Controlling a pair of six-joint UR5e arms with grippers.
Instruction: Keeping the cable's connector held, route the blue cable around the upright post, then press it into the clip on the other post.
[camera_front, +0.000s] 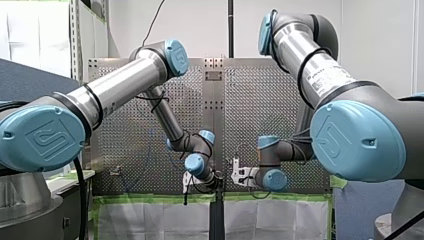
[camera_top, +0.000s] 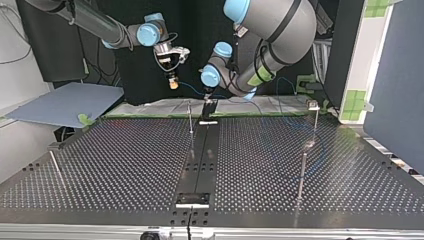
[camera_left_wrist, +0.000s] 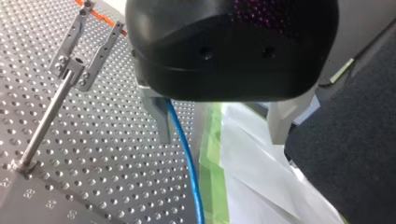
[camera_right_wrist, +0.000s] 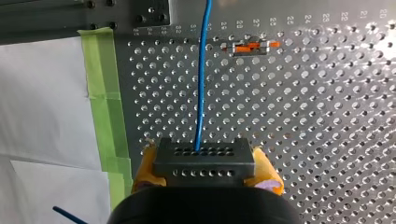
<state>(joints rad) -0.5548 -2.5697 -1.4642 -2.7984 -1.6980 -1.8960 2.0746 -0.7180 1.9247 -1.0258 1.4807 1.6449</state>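
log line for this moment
right gripper: shut on connector | left gripper: open, blue cable beside one of its fingers | clip: empty

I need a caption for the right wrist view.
My right gripper clamps the black connector; the blue cable runs ahead.

The blue cable (camera_top: 190, 88) runs from my right gripper (camera_top: 173, 84), toward 12 o'clock, to my left gripper (camera_top: 208, 104).
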